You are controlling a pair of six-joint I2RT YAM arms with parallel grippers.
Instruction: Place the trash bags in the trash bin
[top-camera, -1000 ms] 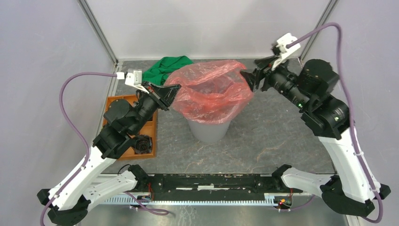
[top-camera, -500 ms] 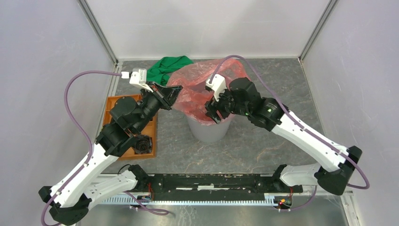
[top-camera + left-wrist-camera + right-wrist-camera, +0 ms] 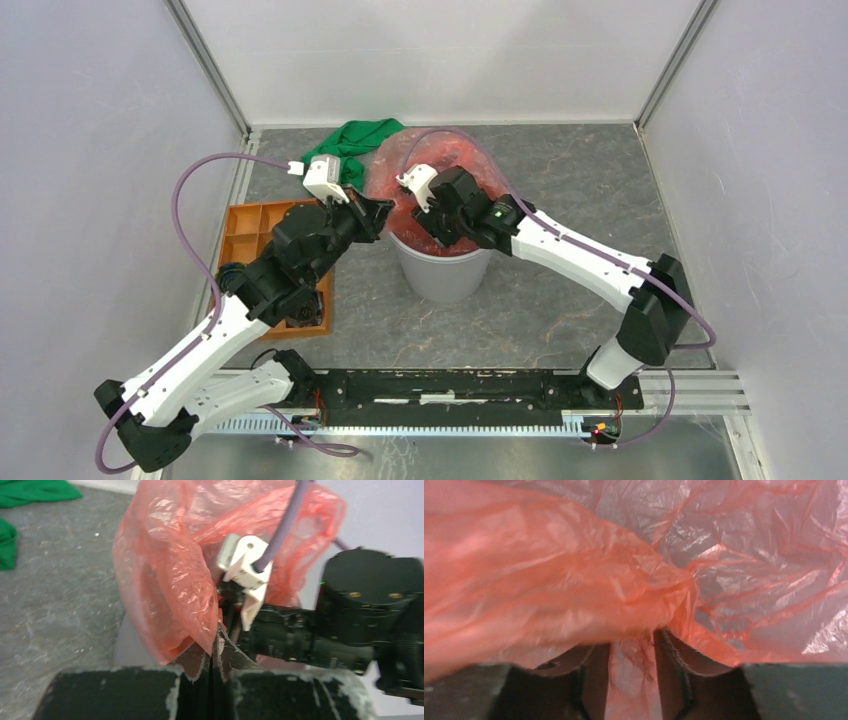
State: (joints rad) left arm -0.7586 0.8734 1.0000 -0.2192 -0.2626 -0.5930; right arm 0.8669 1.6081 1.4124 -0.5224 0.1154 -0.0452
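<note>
A two-armed robot is partway through lining a bin. One red translucent trash bag (image 3: pixel 455 150) is draped over the mouth of one round grey trash bin (image 3: pixel 445 282), its film billowing up above the rim and only partly tucked inside.

The left gripper (image 3: pixel 216 647) sits at the bin's left rim with its fingers pressed together, pinching an edge of the bag. The right gripper (image 3: pixel 631 647) reaches down into the bin's mouth from the right side. Its fingers stand partway apart with wrinkled red film bunched between them; whether they actually clamp the film cannot be told.

The step in hand looks like pushing the bag's body down into the bin while its edge is held at the rim. The next move probably calls for the right gripper to come back up to the bin's rim, and for the left to let go of the edge.

Also present: one crumpled green cloth (image 3: pixel 352 140) behind and left of the bin, and one orange compartment tray (image 3: pixel 243 222) to the bin's left.
</note>
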